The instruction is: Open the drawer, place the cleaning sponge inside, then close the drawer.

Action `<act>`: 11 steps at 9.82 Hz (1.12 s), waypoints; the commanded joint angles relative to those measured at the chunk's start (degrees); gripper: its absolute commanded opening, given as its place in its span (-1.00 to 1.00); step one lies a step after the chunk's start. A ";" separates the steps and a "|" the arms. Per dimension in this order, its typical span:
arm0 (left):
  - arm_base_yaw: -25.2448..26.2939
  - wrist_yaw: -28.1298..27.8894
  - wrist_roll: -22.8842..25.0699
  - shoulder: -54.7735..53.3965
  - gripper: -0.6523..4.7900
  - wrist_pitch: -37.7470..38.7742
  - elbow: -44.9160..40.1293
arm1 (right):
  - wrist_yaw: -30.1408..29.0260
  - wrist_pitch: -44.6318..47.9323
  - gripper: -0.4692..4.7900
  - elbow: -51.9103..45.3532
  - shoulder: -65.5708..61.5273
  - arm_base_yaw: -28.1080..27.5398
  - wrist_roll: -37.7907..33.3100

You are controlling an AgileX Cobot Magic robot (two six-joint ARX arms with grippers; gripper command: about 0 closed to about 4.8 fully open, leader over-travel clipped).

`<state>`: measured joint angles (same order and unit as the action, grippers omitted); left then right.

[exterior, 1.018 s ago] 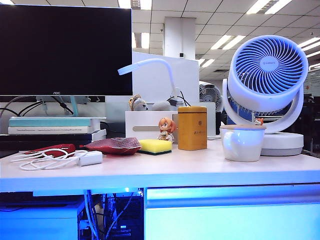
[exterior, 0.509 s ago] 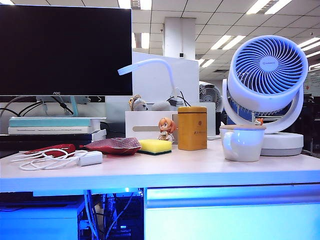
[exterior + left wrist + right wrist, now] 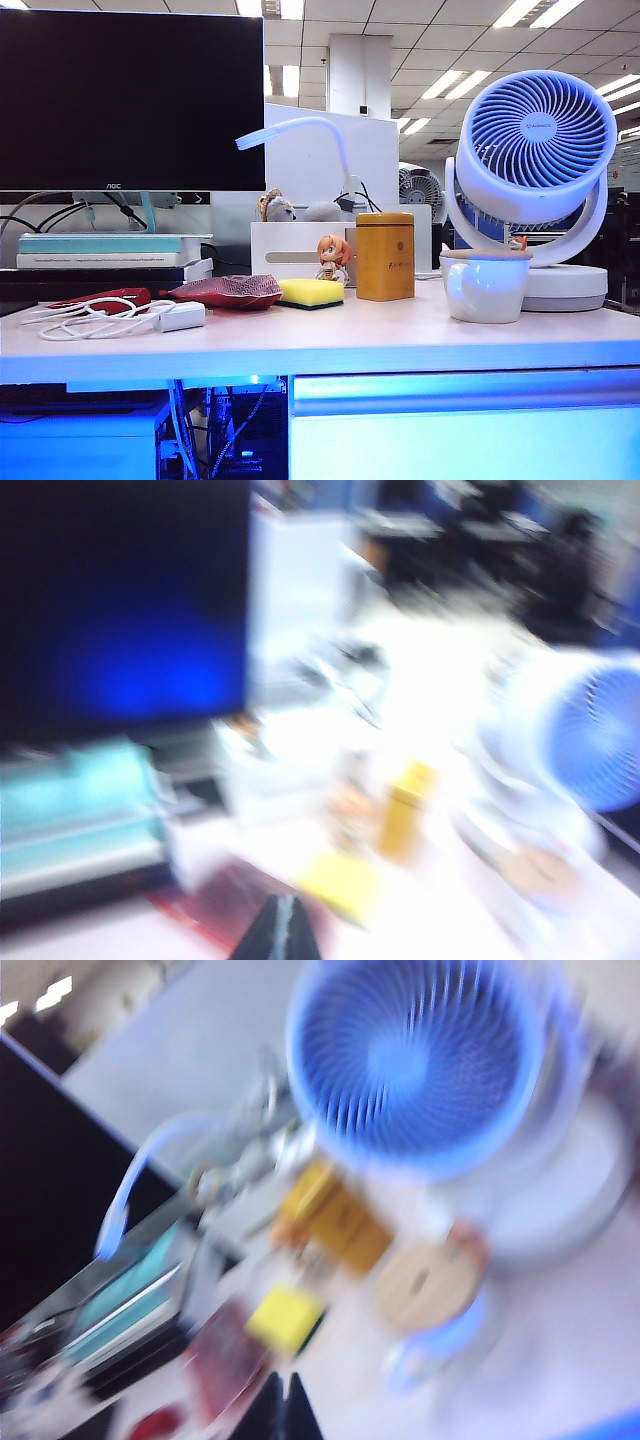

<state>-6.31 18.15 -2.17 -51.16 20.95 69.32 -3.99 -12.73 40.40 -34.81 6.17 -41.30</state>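
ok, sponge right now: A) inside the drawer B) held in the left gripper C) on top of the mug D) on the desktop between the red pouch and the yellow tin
D: the cleaning sponge lies on the desktop between the red pouch and the yellow tin; the drawer is shut.

Sponge (image 3: 310,292) is sitting on desk (image 3: 330,345), left of tin (image 3: 385,256); mug (image 3: 485,285) farther right; drawer (image 3: 465,425) below.
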 commanded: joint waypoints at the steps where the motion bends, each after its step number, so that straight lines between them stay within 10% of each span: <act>1: -0.07 10.58 3.91 -3.21 -0.78 10.23 5.84 | -5.18 2.97 -0.84 0.22 -5.38 0.07 -6.95; 11: -21.77 1.09 5.18 -6.73 -0.78 14.80 5.81 | -24.04 11.26 -0.84 0.11 -21.94 -7.52 -10.14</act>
<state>-28.05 19.27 2.81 -58.02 36.34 74.85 -25.56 -2.07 40.36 -55.90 -0.78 -51.35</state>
